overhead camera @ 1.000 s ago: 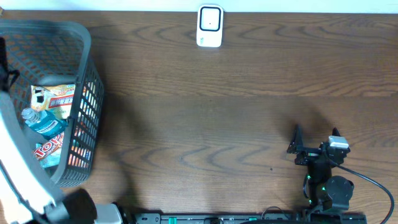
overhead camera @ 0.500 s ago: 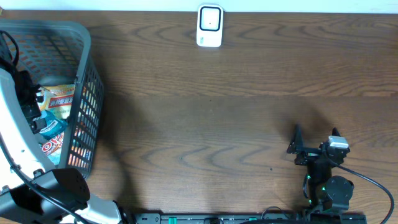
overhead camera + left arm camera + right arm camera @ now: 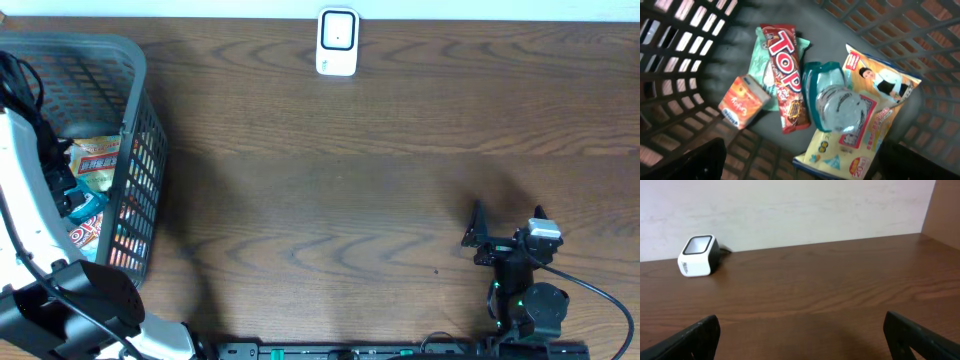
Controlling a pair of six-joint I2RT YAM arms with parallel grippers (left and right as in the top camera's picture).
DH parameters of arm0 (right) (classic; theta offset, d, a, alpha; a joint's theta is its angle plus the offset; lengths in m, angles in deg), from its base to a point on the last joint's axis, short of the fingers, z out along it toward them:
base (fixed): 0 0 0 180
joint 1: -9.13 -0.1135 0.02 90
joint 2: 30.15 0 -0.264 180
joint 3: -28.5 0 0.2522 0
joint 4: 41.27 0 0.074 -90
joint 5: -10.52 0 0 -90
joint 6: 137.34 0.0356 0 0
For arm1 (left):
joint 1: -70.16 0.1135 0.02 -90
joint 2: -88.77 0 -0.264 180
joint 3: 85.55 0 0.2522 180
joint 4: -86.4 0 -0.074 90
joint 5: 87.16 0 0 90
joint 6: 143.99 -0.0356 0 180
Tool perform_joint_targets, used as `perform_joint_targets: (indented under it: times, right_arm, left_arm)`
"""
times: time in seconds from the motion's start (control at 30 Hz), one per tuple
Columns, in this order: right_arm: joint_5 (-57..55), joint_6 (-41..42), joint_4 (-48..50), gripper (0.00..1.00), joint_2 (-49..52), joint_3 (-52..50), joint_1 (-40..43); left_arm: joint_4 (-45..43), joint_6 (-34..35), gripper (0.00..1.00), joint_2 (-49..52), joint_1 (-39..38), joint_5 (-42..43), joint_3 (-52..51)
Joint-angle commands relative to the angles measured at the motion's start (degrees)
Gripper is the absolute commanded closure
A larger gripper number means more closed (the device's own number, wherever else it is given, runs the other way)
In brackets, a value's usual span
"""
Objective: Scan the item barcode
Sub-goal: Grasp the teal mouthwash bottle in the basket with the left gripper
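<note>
The left jaws stand wide apart and hold nothing. They hang inside the basket (image 3: 675, 55), with the goods below and ahead of the gap. Closest, just ahead of one finger, lies a small orange box (image 3: 742, 103). Beside it, toward the middle of the gap, a red TOP bar (image 3: 786, 75) lies across a mint-green packet (image 3: 756, 67). Ahead of the other finger, a clear bottle (image 3: 840, 107) with a teal label rests on a yellow snack bag (image 3: 880, 95), just beside the bar. No barcode can be made out on any upturned face, though the view is blurred.

The step in hand, I judge, is choosing and gripping one item. The bottle looks the best pick — it sits on top, seems firm-bodied, and nothing pins it. Centre the gap over its body and turn the wrist so the fingers cross its width rather than its length. Come down without catching the bag underneath or the basket wall. The bar is flat and would be harder to get under.

Farther off, the right jaws are also spread wide and empty, above bare worktop (image 3: 350, 200). The scanner (image 3: 337, 42) stands well ahead of them at the far edge — lift clear of the basket rim before heading there.
</note>
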Motion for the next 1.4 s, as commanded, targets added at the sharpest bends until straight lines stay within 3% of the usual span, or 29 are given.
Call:
perform_joint_targets:
  times: [0.0, 0.27, 0.5, 0.57, 0.7, 0.83, 0.97, 1.1, 1.33, 1.37]
  right_arm:
    - [0.3, -0.7, -0.1, 0.01, -0.3, -0.3, 0.2]
    - [0.3, -0.7, -0.1, 0.01, -0.3, -0.3, 0.2]
    - [0.3, -0.7, -0.1, 0.01, -0.3, -0.3, 0.2]
    - [0.2, -0.7, -0.1, 0.01, -0.3, -0.3, 0.2]
    - [0.3, -0.7, -0.1, 0.01, -0.3, -0.3, 0.2]
    - [0.3, -0.7, -0.1, 0.01, -0.3, -0.3, 0.2]
    - [0.2, -0.7, -0.1, 0.01, -0.3, -0.3, 0.2]
    - [0.3, -0.7, -0.1, 0.01, -0.3, -0.3, 0.2]
    - [0.2, -0.7, -0.1, 0.01, -0.3, -0.3, 0.2]
    - [0.3, -0.7, -0.1, 0.01, -0.3, -0.3, 0.2]
  left_arm:
    - [-2.2, 1.0, 0.03, 0.7, 0.2, -2.7, -2.1]
    - [-9.2, 0.9, 0.03, 1.9, 1.4, -2.7, -9.2]
    - [-10.3, 0.9, 0.05, 6.6, 5.0, -2.6, -10.8]
    - [-10.7, 0.5, 0.12, 7.9, 5.6, -2.6, -10.8]
    - [-10.9, -1.2, 0.41, 11.0, 5.6, -1.6, -10.8]
    - [-11.4, -1.9, 0.5, 13.3, 5.7, 2.0, -10.8]
    - [-11.7, -1.9, 0.67, 13.9, 5.7, 4.2, -10.8]
    - [-12.5, -4.3, 0.77, 13.9, 5.7, 4.1, -10.8]
    - [-19.6, -10.5, 0.81, 12.4, 5.7, 5.0, -10.6]
    - [-21.0, -11.4, 0.87, 12.0, 5.7, 5.6, -10.4]
